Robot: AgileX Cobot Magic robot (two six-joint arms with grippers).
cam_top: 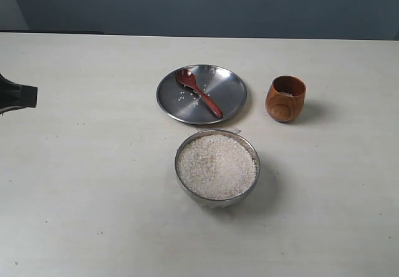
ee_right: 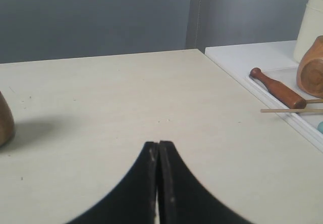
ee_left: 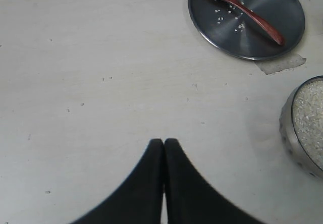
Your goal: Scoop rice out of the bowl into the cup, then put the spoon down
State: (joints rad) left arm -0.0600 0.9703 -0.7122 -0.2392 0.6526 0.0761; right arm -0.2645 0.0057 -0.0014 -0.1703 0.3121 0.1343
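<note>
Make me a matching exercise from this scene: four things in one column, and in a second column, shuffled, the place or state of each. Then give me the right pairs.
Column one
1. dark reddish-brown wooden spoon
2. deep shiny steel bowl
3. small reddish-brown wooden cup
4. left gripper

Column two
A. shut, holding nothing
B. lying on the flat steel plate
C. filled with white rice
D. standing upright on the table, apart from the plate

Pairs: 1-B, 2-C, 3-D, 4-A
</note>
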